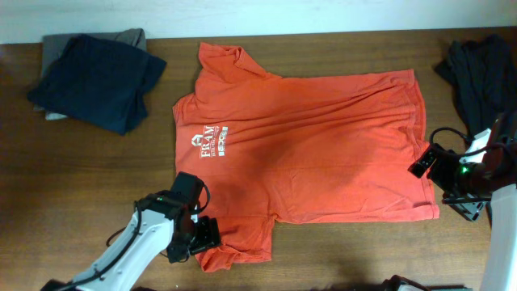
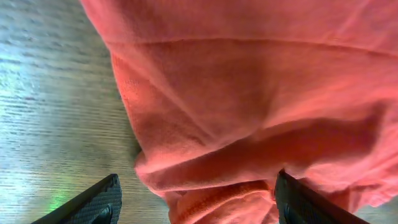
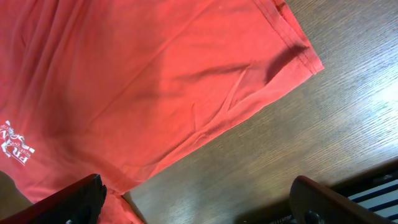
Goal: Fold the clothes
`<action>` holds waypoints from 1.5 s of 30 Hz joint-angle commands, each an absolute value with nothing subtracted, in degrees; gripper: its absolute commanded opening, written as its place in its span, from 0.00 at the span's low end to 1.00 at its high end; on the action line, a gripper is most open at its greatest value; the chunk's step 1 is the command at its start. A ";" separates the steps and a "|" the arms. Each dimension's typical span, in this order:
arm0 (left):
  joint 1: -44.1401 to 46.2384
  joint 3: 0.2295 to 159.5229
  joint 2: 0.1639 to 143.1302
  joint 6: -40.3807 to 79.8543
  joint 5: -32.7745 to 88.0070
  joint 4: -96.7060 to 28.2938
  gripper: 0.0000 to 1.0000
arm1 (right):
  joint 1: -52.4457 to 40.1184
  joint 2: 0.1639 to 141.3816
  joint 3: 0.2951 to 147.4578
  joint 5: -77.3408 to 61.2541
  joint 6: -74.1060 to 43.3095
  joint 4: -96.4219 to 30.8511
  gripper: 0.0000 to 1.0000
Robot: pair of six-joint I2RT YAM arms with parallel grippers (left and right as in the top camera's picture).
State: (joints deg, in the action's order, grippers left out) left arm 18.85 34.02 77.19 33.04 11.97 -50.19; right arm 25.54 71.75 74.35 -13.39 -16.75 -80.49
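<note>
Left hand point(image 2: 198, 202) apart around shirt point(image 1: 323, 137) sleeve, desk point(image 1: 81, 186) near edge. I see right hand point(image 3: 196, 202) apart beside hem.

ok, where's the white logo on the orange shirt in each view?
Overhead: logo left of centre.
Left wrist: not in it.
Right wrist: at the lower left edge.
Shared landmark: the orange shirt on the wooden table, in all three.
</note>
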 commanded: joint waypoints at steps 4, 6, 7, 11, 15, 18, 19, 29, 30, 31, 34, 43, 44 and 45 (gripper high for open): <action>19.09 33.41 80.79 32.99 11.81 -51.18 0.79 | 26.00 71.68 74.24 -12.67 -16.32 -80.31 0.99; 19.09 33.41 80.93 32.99 12.80 -52.16 0.78 | 26.00 71.68 74.24 -12.67 -16.08 -80.34 0.99; 19.09 33.41 80.93 32.99 13.34 -52.90 0.78 | 26.00 71.68 74.24 -12.67 -15.81 -80.34 0.99; 19.09 33.39 80.93 32.93 13.50 -56.47 0.78 | 26.00 71.68 74.24 -12.67 -15.44 -80.34 0.99; 19.09 33.26 80.93 32.27 13.54 -58.63 0.78 | 26.00 71.68 74.24 -12.67 -15.44 -80.34 0.99; 19.44 32.99 80.93 32.25 13.98 -61.21 0.78 | 26.00 71.68 74.24 -12.64 -15.42 -80.36 0.99; 19.77 32.99 80.90 32.27 14.00 -62.13 0.78 | 26.00 71.68 74.24 -12.64 -15.42 -80.36 0.99; 21.61 36.84 69.34 31.64 13.43 -62.89 0.75 | 26.00 71.68 74.24 -12.67 -15.44 -80.14 0.99; 21.61 37.28 67.92 31.64 12.88 -62.48 0.75 | 26.00 71.68 74.24 -12.67 -15.44 -80.14 0.99; 21.61 37.54 66.41 31.66 11.88 -61.67 0.75 | 26.00 71.68 74.24 -12.67 -15.44 -80.12 0.99; 21.61 37.56 64.51 31.68 8.93 -59.33 0.75 | 26.00 71.68 74.24 -12.69 -15.46 -80.05 0.99; 21.67 37.39 74.96 31.20 9.13 -56.55 0.70 | 26.00 71.68 74.24 -12.67 -15.44 -80.07 0.99; 21.67 37.39 76.47 31.22 8.93 -56.31 0.70 | 26.00 71.68 74.24 -12.67 -15.44 -80.07 0.99; 21.65 37.39 78.22 31.24 8.58 -55.90 0.70 | 26.00 71.68 74.24 -12.67 -15.44 -80.07 0.99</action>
State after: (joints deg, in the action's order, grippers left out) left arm 21.43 37.04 74.17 32.36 10.00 -56.51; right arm 25.54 71.75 74.35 -13.37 -16.03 -80.25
